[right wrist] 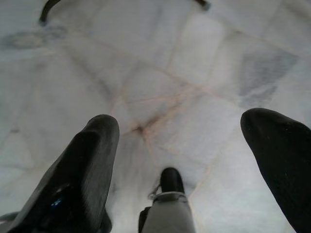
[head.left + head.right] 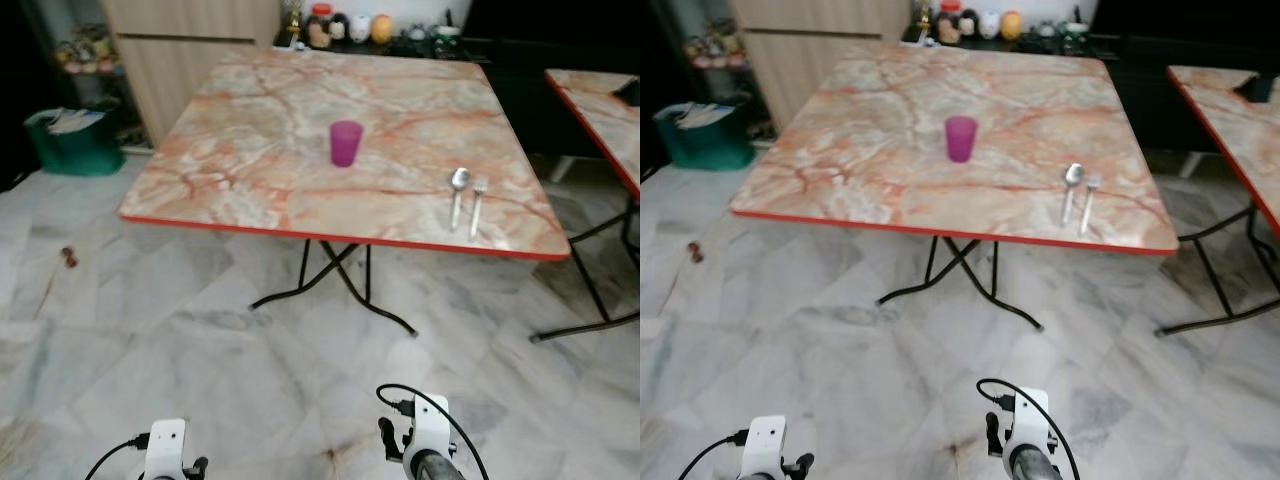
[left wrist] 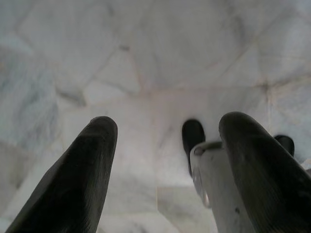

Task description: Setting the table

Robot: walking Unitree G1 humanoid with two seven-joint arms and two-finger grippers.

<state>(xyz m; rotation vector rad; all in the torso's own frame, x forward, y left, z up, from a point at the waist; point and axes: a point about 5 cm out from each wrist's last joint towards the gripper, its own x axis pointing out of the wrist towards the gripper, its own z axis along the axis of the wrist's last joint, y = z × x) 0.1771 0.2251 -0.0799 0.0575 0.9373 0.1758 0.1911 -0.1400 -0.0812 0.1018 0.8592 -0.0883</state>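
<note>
I stand back from the marble bench (image 2: 250,190). A purple cup (image 2: 346,142) sits at frame centre; a spoon (image 2: 458,194) and fork (image 2: 477,206) lie right of it. My left fingers (image 3: 73,179) and right fingers (image 1: 82,174) hang spread and empty over the floor. Next, I judge, comes walking closer.

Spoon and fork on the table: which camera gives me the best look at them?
The left eye view: the spoon and fork lie side by side near the table's front right corner, unblocked. The right eye view shows them equally clear, slightly smaller. Both wrist views look down at floor tiles.
</note>
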